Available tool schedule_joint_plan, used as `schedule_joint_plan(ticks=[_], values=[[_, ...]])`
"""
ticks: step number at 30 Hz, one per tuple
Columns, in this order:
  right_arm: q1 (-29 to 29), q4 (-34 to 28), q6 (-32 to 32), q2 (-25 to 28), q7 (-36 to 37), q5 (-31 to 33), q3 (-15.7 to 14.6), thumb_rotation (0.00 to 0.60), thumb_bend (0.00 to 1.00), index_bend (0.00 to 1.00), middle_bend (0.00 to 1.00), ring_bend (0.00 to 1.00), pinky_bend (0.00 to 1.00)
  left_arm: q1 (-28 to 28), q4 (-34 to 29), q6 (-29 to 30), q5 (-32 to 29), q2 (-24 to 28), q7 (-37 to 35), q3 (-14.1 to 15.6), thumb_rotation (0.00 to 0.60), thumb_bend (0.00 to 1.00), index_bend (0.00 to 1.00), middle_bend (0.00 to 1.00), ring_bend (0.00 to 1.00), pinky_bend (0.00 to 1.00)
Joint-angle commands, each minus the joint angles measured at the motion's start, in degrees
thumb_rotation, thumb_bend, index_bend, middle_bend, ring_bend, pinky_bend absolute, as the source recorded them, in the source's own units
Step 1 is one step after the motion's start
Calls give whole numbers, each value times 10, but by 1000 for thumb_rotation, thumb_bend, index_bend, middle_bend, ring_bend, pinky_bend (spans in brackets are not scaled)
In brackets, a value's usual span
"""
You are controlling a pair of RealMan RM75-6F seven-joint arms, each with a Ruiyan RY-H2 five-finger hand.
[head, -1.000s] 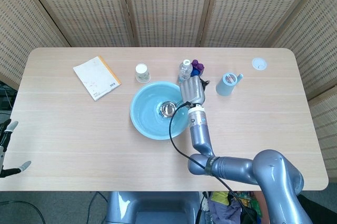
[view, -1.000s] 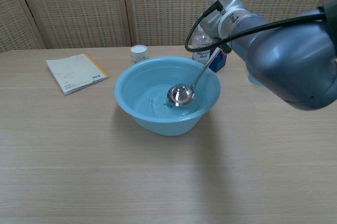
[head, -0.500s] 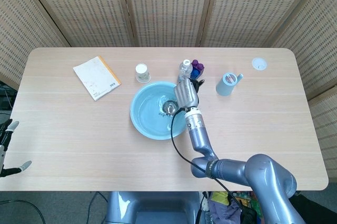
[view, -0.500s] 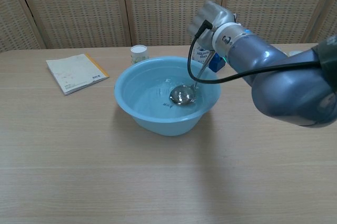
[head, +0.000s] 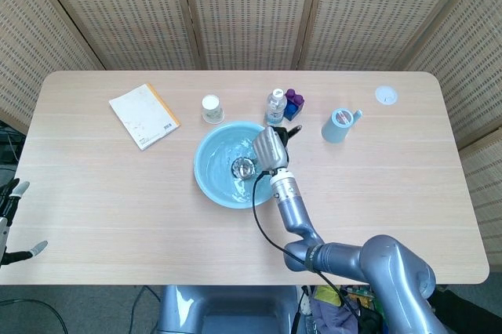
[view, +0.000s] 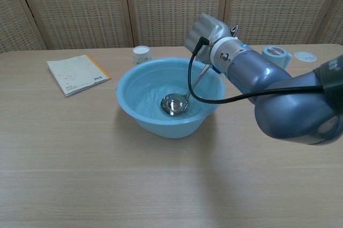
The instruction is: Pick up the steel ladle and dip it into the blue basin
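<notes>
Polished steel, the ladle [view: 174,104] had a round, mirror-bright bowl sunk in the rippled water of the smooth, round blue plastic basin [view: 130,115]. Its thin handle slanted up to the right hand [view: 206,28], whose fingers were wrapped around the top, the ladle bowl hanging below and left of them. The left hand [head: 9,220] lay well apart, fingers spread, holding nothing.

place: lab-like test room | cues: woven screens [head: 251,12], bare wooden table [head: 118,208]
</notes>
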Motion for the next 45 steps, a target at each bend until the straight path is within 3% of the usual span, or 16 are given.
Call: schedule_joint_plan(ticks=[1, 4, 9, 14, 16, 20, 25, 45], values=[[-2, -4, -3, -1, -8, -1, 4, 600, 868, 815, 987, 933, 1000, 1, 1, 2, 0, 1, -2, 0, 600, 0, 0, 0, 0, 0], [-4, -21, -9, 2, -26, 14, 15, 600, 869, 816, 987, 933, 1000, 2, 0, 5, 1, 2, -5, 0, 600, 0, 0, 0, 0, 0], [-8, -64, -8, 8, -39, 69, 56, 600, 877, 821, 994, 935, 1000, 1, 0, 2, 1, 2, -5, 1, 600, 0, 0, 0, 0, 0], [-11, -120, 5, 22, -37, 163, 131, 600, 883, 823, 995, 936, 1000, 0, 0, 0, 0, 2, -4, 1, 600, 0, 0, 0, 0, 0], [-12, -151, 12, 37, -24, 210, 176, 600, 884, 823, 995, 937, 1000, -1, -1, -1, 1, 2, -4, 1, 600, 0, 0, 0, 0, 0], [-6, -190, 16, 69, -27, 250, 204, 600, 885, 823, 995, 938, 1000, -1, -2, -2, 1, 3, -5, 2, 600, 0, 0, 0, 0, 0], [0, -225, 25, 103, -22, 282, 225, 600, 887, 825, 995, 938, 1000, -1, -2, 0, 4, 4, -6, 2, 600, 0, 0, 0, 0, 0], [22, -293, 42, 185, 8, 370, 245, 600, 891, 826, 995, 939, 1000, -4, -6, -5, 3, 3, 1, 3, 600, 0, 0, 0, 0, 0]])
